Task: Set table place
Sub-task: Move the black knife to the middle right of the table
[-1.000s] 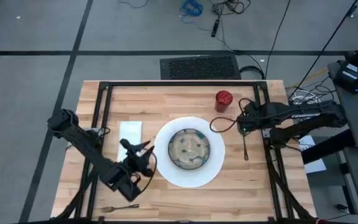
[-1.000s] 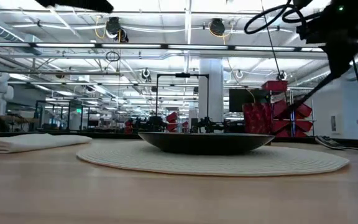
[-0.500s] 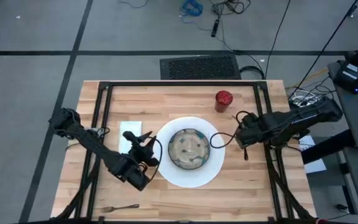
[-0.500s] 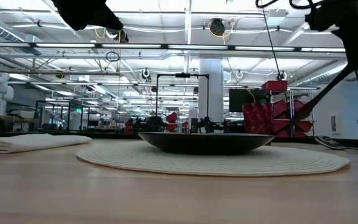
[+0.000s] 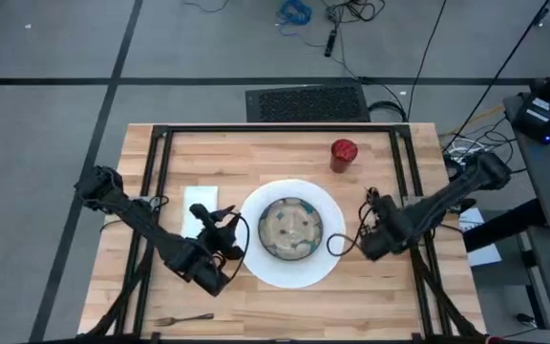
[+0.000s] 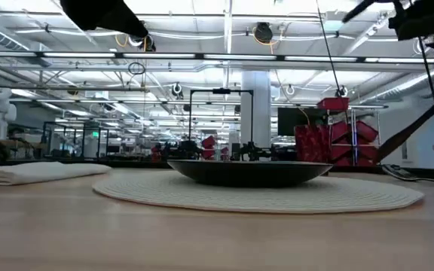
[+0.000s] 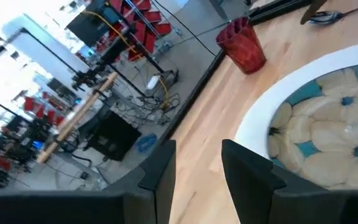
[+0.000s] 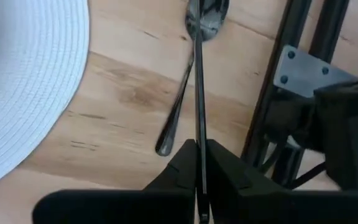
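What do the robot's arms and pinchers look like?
Both arms are dark, almost black, made of chunky jointed pieces. The left arm and right arm each end in a gripper with two flat dark fingers. A black cable loops beside the right gripper. The left gripper looks just the same.

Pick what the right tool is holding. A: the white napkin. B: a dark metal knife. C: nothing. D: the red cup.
B: in the right wrist view the right tool is shut on the thin handle of a dark metal knife over the table.
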You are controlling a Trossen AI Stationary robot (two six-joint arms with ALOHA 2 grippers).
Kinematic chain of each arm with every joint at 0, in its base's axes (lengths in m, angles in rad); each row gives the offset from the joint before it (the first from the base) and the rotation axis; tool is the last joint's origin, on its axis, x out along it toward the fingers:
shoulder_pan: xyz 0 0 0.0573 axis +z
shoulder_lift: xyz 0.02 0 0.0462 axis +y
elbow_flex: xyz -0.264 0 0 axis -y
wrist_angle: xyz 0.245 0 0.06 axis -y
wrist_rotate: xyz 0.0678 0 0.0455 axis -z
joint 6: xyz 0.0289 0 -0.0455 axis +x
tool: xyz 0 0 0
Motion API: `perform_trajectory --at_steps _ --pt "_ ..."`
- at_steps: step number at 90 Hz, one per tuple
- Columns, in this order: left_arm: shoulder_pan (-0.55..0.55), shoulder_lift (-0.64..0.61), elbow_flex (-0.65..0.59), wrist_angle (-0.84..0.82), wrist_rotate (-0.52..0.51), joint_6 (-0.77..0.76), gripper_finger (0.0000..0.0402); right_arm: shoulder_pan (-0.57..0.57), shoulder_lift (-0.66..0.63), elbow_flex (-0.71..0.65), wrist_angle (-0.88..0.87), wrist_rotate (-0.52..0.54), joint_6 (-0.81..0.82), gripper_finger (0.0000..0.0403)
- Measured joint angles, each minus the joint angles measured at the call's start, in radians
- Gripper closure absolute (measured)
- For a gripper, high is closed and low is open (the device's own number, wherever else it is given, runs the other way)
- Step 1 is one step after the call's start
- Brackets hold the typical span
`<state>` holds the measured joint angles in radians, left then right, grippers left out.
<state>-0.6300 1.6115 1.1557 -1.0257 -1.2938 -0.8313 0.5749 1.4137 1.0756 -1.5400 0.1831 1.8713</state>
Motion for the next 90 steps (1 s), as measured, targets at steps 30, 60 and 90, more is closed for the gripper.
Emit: perform_trajectory --at_steps 30,60,90 --pt "-0.068 0.002 0.0 0.107 0.057 -0.026 0.0285 0.034 0.099 0.0 0.059 0.227 0.234 0.0403" --pt "-0.113 0.002 0.0 0.133 0.081 -0.027 0.0285 0.034 0.204 -0.015 0.164 0.115 0.261 0.0403" --pt "-0.108 0.002 0.0 0.135 0.066 -0.019 0.0285 0.027 0.332 -0.069 0.414 0.015 0.212 0.0403"
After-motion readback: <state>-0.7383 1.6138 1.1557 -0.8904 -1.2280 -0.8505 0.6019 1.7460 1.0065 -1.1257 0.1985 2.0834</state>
